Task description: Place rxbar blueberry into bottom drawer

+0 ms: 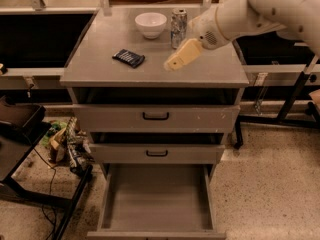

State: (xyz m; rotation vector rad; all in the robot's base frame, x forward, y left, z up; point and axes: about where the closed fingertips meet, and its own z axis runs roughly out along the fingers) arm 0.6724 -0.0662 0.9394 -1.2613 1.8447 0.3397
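Though its arm [260,11] is cropped, claw [171,64] hovers near rxbar blueberry [128,58].

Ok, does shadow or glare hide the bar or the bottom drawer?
Camera view: warm light, no glare on the rxbar blueberry, dark against the grey top; the claw hangs right of it. Camera view: the open bottom drawer is dimmer but readable; the gaps above the upper drawers are black.

The one camera stands in front of the grey cabinet [155,119] and above it, looking steeply down at its drawer fronts, near enough that the cabinet fills the frame's middle from its top to the pulled-out bottom drawer [156,201]. The arm [260,9] enters from the upper right, and the gripper [174,63] hangs over the cabinet's top, right of centre
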